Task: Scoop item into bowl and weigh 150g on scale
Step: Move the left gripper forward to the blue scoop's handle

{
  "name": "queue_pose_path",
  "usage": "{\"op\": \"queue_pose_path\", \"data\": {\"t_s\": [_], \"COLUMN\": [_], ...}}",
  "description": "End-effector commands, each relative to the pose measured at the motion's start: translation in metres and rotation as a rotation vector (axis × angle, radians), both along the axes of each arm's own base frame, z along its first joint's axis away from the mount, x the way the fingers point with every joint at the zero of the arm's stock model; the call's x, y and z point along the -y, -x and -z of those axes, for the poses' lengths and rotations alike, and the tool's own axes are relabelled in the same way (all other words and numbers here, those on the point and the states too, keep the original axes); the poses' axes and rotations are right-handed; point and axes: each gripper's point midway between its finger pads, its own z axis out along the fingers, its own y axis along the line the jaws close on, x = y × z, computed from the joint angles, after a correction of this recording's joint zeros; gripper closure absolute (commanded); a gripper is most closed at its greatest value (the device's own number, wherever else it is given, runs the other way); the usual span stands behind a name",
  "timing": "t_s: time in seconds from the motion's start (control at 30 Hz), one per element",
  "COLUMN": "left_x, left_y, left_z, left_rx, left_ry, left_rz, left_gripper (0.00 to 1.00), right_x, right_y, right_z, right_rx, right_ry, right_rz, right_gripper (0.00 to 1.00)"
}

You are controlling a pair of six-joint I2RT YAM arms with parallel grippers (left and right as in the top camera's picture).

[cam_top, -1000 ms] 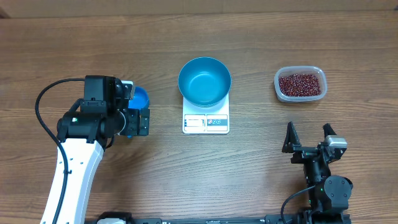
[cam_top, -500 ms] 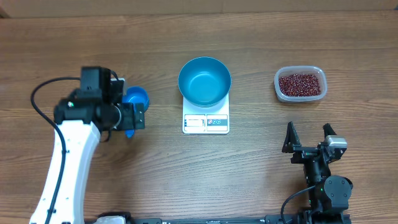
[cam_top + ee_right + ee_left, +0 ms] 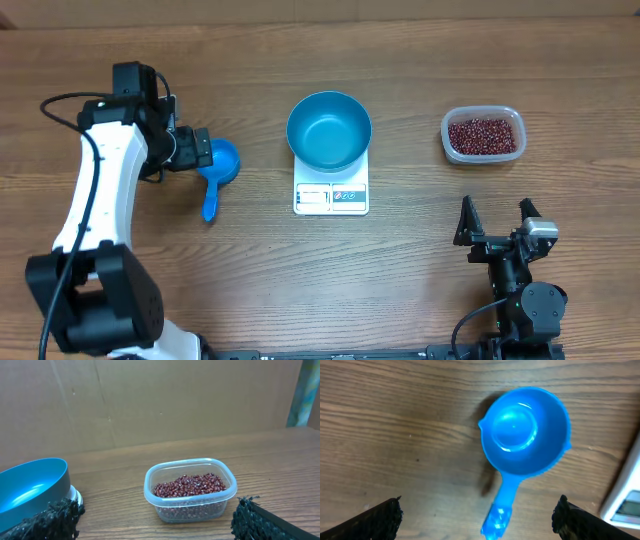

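Nearby, blue scoop [image 3: 220,162] left of scale [image 3: 331,198], tub [image 3: 444,136] of beans [image 3: 484,136] right.

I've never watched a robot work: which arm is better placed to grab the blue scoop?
Left. The left gripper, open, hovers right beside the empty scoop. The right gripper, also open, sits far off, nearer the beans.

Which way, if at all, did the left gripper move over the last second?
Yes. Overhead, the left gripper moved up-frame and left, farther from the scale, uncovering the scoop.
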Motion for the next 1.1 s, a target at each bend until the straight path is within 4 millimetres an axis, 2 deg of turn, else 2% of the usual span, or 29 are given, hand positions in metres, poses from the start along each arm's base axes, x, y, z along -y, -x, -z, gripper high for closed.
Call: {"op": "queue_pose_path", "data": {"t_s": [0.0,0.5,0.77,1.07], "left_x": [-0.007,-0.009,-0.009,-0.011], "left_y": [-0.012,-0.033,-0.035,-0.042], "left_z": [0.01,0.08,0.095,0.095], "left_rx": [-0.001,-0.08,-0.097,-0.07], "left_ry": [-0.017,-0.007,-0.006,-0.013], "left_rz": [-0.03,-0.028,-0.028,-0.028], "left_gripper": [0.0,0.0,0.01,0.0], "right_x": [0.002,0.002,0.002,0.002], "right_y": [0.0,0.0,0.0,0.0], "right_z": [0.001,0.001,0.001,0.001], "right_rx": [0.007,0.007,0.007,0.007], "right_ry": [0.0,0.0,0.0,0.0], "right_rz": [0.013,0.013,0.013,0.013], "right_gripper": [0.0,0.0,0.0,0.0]}}
